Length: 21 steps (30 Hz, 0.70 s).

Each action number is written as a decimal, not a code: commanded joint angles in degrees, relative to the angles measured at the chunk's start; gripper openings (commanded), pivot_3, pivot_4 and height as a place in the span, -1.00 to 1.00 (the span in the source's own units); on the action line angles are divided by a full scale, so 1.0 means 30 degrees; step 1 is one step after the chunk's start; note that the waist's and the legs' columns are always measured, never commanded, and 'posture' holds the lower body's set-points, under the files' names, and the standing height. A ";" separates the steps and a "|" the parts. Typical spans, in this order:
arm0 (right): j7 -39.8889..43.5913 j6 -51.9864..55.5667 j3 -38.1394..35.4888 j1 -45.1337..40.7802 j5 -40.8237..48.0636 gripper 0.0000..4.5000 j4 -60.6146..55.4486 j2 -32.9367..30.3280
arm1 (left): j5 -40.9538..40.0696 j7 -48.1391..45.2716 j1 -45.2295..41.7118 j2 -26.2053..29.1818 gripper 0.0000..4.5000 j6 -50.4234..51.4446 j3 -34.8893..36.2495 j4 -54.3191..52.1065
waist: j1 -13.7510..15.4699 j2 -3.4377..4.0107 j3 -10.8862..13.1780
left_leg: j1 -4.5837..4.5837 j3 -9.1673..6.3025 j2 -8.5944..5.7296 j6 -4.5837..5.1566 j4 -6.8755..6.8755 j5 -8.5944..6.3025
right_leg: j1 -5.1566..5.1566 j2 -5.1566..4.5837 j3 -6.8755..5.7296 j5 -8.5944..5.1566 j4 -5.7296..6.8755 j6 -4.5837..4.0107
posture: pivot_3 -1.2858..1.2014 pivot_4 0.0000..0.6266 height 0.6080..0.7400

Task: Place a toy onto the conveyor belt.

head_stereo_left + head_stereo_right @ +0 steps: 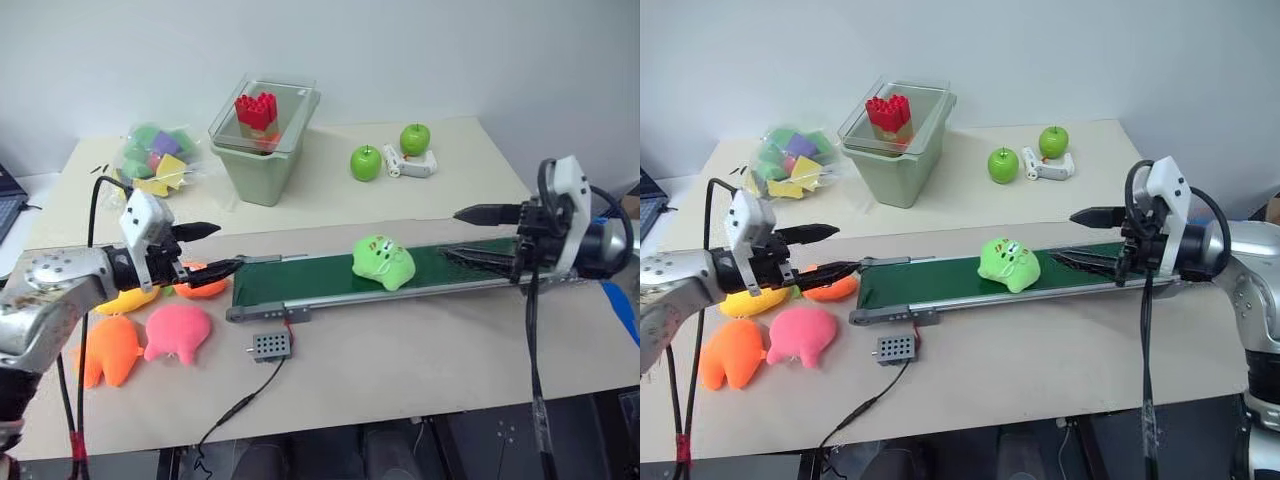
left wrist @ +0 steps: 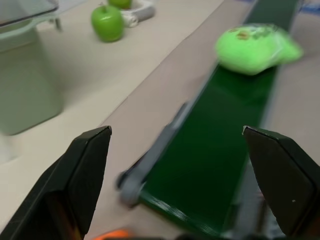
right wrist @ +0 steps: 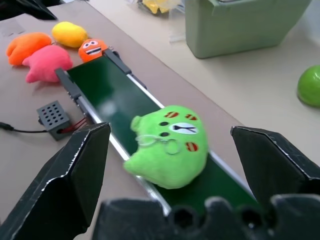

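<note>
- The toy point(image 1: 383, 262) lies on the conveyor belt point(image 1: 300, 283), seemingly overhanging its near edge.
- My right gripper point(image 1: 482, 235) (spread, empty) should withdraw without brushing it.
- My left gripper point(image 1: 212, 248) is spread too.

Fuzzy plush toy point(image 1: 383, 262), slightly shiny belt point(image 1: 300, 278)

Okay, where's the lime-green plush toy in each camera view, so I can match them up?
Left eye view: toy right of centre on the conveyor belt.
Right eye view: centre, on the belt.
Left wrist view: far along the belt.
Right wrist view: close, between the right gripper's open fingers.
Shared landmark: the belt.
</note>
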 commanded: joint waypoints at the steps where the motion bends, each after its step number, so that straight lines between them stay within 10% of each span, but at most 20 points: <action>1: -0.0779 0.0896 -0.1450 0.0153 0.1140 1.00 -0.1771 -0.0367 | -0.0696 0.1053 -0.1447 -0.0533 0.99 0.1781 0.1454 -0.1141 | 0.0146 0.0000 0.0000 | 0.0022 0.0002 0.0000 0.0063 0.0006 -0.0035 | 0.0018 0.0002 0.0005 0.0011 -0.0002 -0.0016 | 0.03 -0.52 1.00; 21: -0.1583 0.0104 -0.0657 0.0985 -0.0091 1.00 -0.2367 -0.0600 | 0.6216 -0.1759 -0.4593 -0.3033 0.99 0.1749 -0.0804 -0.0424 | 0.0765 -0.0006 0.0008 | 0.0258 0.0095 0.0019 0.0090 -0.0018 -0.0052 | 0.0285 0.0032 0.0043 0.0033 -0.0219 -0.0043 | 0.03 -0.52 1.00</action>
